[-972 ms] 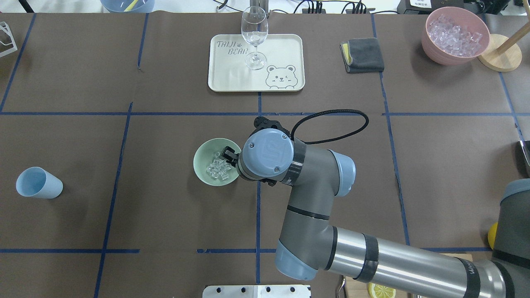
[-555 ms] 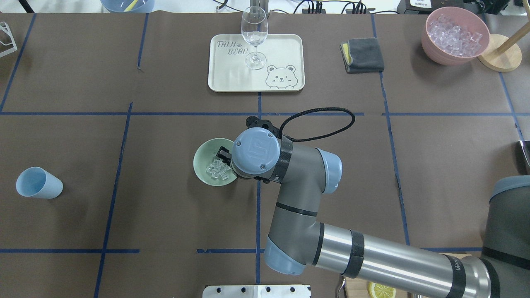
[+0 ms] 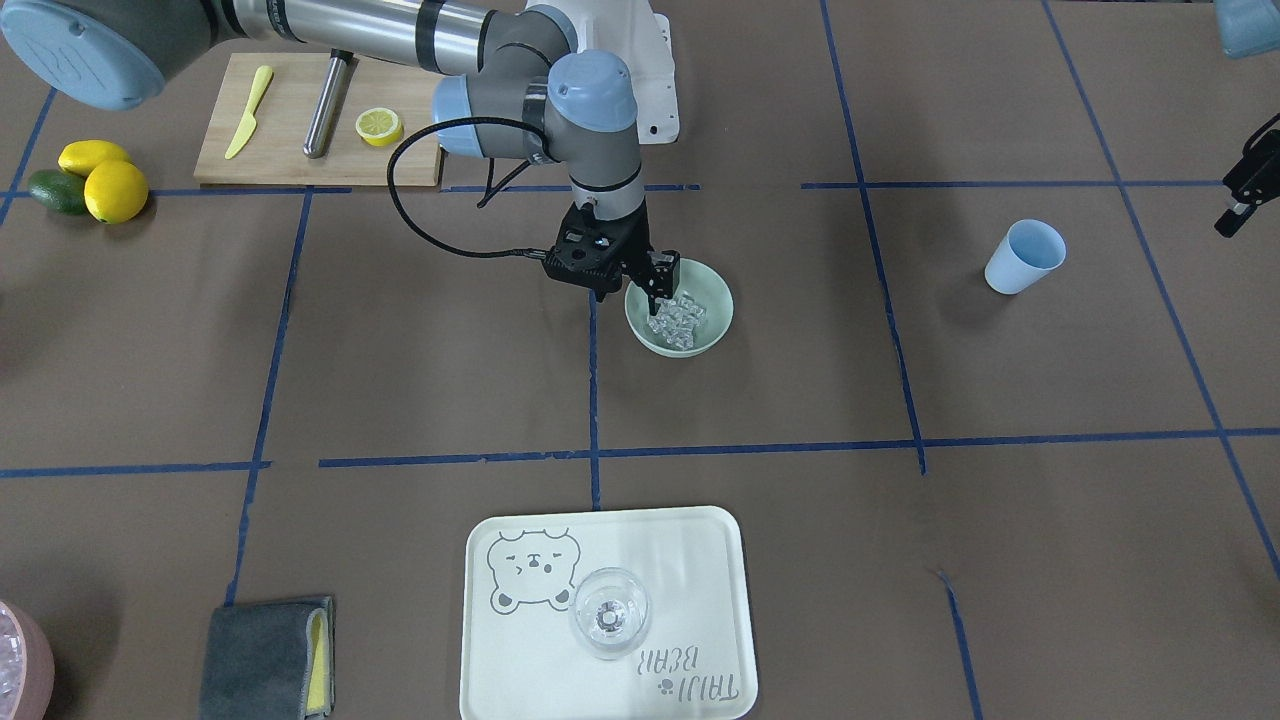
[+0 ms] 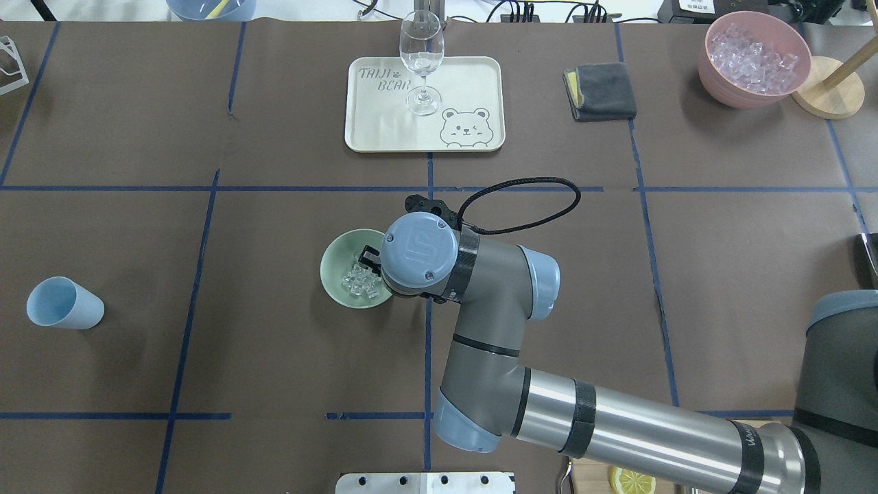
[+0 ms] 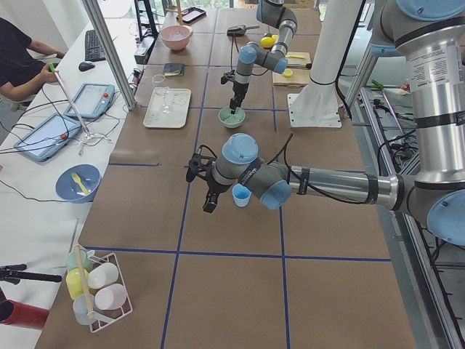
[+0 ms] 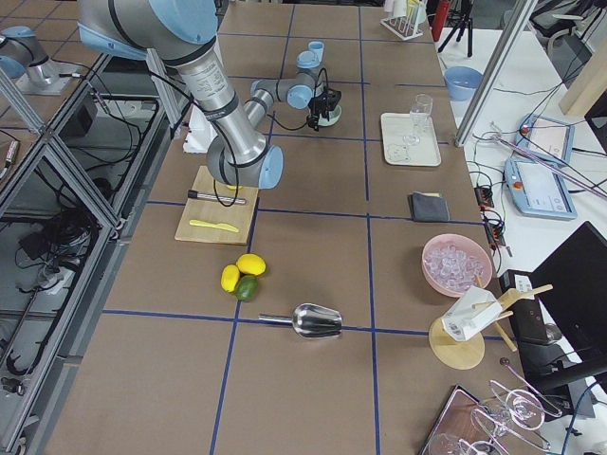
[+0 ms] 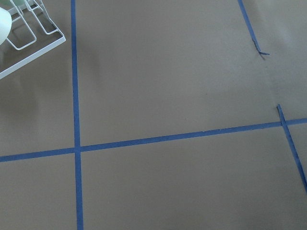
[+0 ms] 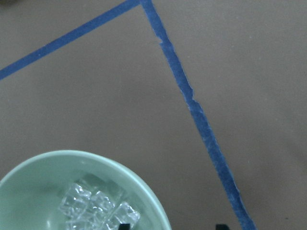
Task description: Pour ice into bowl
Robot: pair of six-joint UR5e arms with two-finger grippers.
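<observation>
The pale mint-green bowl (image 4: 335, 274) stands near the table's middle with a handful of clear ice cubes (image 4: 361, 282) in it. It also shows in the front view (image 3: 700, 340) with the ice (image 3: 678, 315). My right gripper (image 3: 640, 288) points down at the bowl's rim on the robot's right side. In the right wrist view the gripper (image 8: 172, 226) is open, one fingertip inside the bowl (image 8: 29, 191) and one outside, with the ice (image 8: 96, 206) beside it. My left gripper (image 3: 1240, 195) hangs far off, beyond the blue cup (image 3: 1025, 257); it is open.
A cream tray (image 4: 473, 82) with a wine glass (image 4: 421, 58) lies behind the bowl. A grey cloth (image 4: 600, 90) and a pink container of ice (image 4: 754, 58) sit at the back right. A cutting board (image 3: 290, 140) and lemons (image 3: 100, 180) lie near the robot's base.
My right arm has moved left, bringing the gripper further over the bowl's rim. The bowl, the ice and the cup have not moved.
</observation>
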